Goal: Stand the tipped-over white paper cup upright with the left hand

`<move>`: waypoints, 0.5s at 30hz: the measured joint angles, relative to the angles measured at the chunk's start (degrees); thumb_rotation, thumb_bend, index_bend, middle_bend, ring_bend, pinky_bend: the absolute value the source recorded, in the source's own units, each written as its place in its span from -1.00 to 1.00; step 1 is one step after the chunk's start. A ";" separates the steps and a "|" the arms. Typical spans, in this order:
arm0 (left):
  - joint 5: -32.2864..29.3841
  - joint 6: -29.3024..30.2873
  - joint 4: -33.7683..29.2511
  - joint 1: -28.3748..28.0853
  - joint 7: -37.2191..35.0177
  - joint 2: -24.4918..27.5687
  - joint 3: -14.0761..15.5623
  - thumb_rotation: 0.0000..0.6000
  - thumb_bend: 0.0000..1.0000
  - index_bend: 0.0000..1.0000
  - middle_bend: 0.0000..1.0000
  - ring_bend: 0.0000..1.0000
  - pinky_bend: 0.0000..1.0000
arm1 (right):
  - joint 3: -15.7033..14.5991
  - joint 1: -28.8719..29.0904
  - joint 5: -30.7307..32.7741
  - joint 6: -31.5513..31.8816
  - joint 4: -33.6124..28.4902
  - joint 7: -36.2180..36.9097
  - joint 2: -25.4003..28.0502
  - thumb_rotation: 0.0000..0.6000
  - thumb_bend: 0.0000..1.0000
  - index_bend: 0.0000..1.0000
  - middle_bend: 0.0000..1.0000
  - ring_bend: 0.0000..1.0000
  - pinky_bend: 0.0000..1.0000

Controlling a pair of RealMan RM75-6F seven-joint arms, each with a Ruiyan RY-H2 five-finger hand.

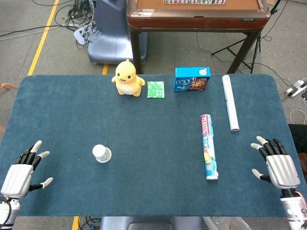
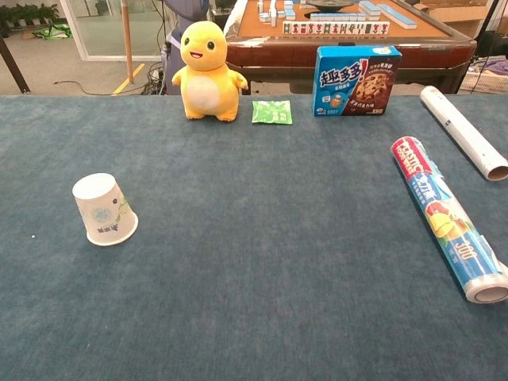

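Head view: held well apart above the near corners of the blue table (image 1: 144, 143), left hand (image 1: 24, 167) and right hand (image 1: 277, 164), both spread wide and grasping nothing. Sitting on the cloth to the right of the left hand, not touching it, white paper cup (image 1: 101, 153). Lining the far edge, yellow plush toy (image 1: 128, 78), green packet (image 1: 155, 89), blue cookie box (image 1: 192, 79); toward the right, white roll (image 1: 230, 102) and wrap roll (image 1: 208, 146). Chest view: resting mouth-down at the left of the table, white paper cup (image 2: 104, 209), base uppermost; showing neither hand.
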 measured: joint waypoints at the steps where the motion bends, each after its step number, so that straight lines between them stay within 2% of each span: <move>1: 0.00 0.04 0.05 0.01 -0.03 -0.02 0.00 1.00 -0.79 -0.55 -1.00 -1.00 -0.70 | 0.02 0.01 -0.02 0.02 -0.12 -0.01 0.04 1.00 -0.77 -0.48 -0.74 -0.77 -0.80; 15: 0.60 0.34 -0.01 -0.04 -0.10 -0.20 0.16 1.00 -0.79 -0.55 -1.00 -1.00 -0.69 | -0.02 0.02 -0.03 -0.01 -0.80 -0.16 0.51 1.00 -0.77 -0.48 -0.74 -0.78 -0.80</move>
